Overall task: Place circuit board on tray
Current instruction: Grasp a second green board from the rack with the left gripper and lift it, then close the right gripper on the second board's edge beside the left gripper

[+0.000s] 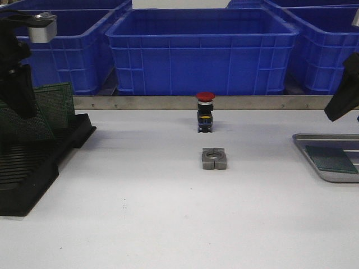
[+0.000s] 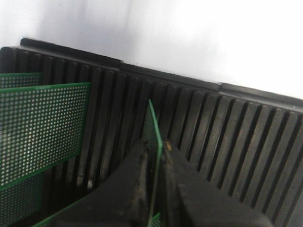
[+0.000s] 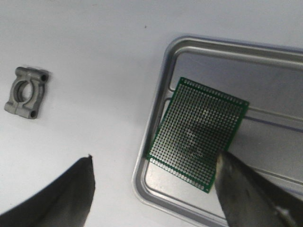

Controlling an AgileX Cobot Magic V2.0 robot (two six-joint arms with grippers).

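Front view: the left gripper (image 1: pixel 19 106) hangs over the black rack (image 1: pixel 33 168) at the table's left edge, where green boards (image 1: pixel 56 103) stand in slots. The tray (image 1: pixel 314 140) sits at the right edge with one board (image 1: pixel 331 158) already flat in it. The right arm shows only as a dark shape above the tray; a red button (image 1: pixel 205 109) and a grey clamp (image 1: pixel 214 158) sit mid-table.

Left wrist view: the fingers (image 2: pixel 142 189) pinch a board (image 2: pixel 154 137) edge-on at its upper rim, still down among the rack's (image 2: pixel 227 132) ribs. To do this well, I would draw it straight up along the slot, no twist, so it does not snag the ribs or the neighbouring boards (image 2: pixel 42 127).

Right wrist view: the right gripper (image 3: pixel 156 189) is spread wide and empty above the tray (image 3: pixel 199 47); the placed board (image 3: pixel 196 135) lies by the tray's near rim. The next one should go on the bare floor beside it.
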